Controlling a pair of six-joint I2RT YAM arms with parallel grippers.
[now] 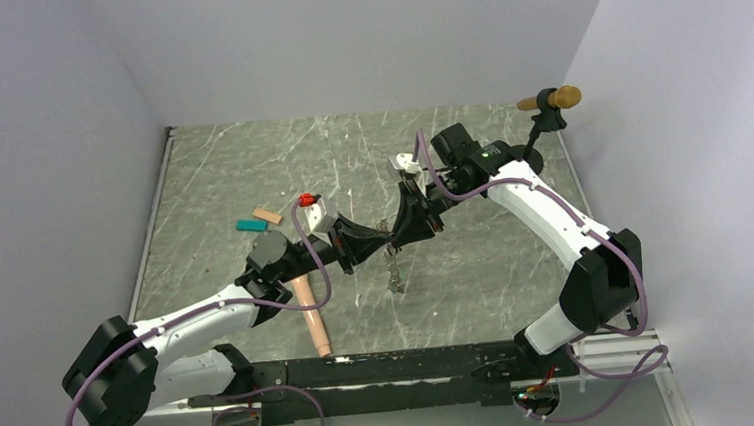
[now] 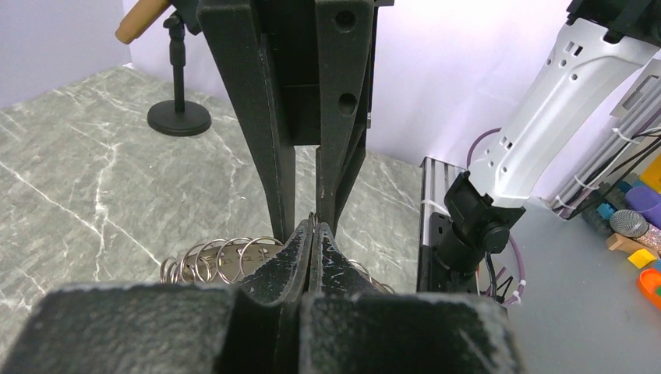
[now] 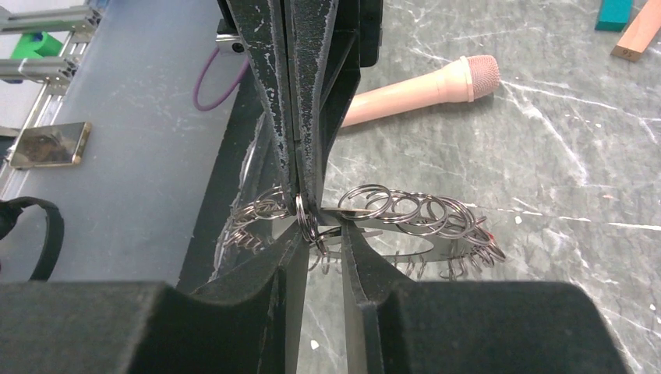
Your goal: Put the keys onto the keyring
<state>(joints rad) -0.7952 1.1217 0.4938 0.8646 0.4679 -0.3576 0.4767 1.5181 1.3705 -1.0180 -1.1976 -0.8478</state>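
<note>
The keyring is a floppy chain of small grey metal rings; it hangs from where my two grippers meet in the top view [image 1: 394, 272]. My left gripper [image 1: 380, 238] is shut, its tips pinching one thin ring [image 2: 313, 219]. My right gripper [image 1: 402, 229] faces it tip to tip. Its jaws stand a narrow gap apart, with rings and a flat metal strip caught between the tips [image 3: 319, 230]. More rings [image 3: 413, 209] fan out to the right. A tiny red speck [image 3: 489, 232] shows at their far end. No other coloured key heads show.
A peach cylinder [image 1: 313, 323] lies near the left arm and also shows in the right wrist view [image 3: 421, 86]. A teal block [image 1: 251, 225] and a tan block [image 1: 267, 217] lie to the left. A black stand [image 1: 545, 121] rises at the back right. White walls enclose the table.
</note>
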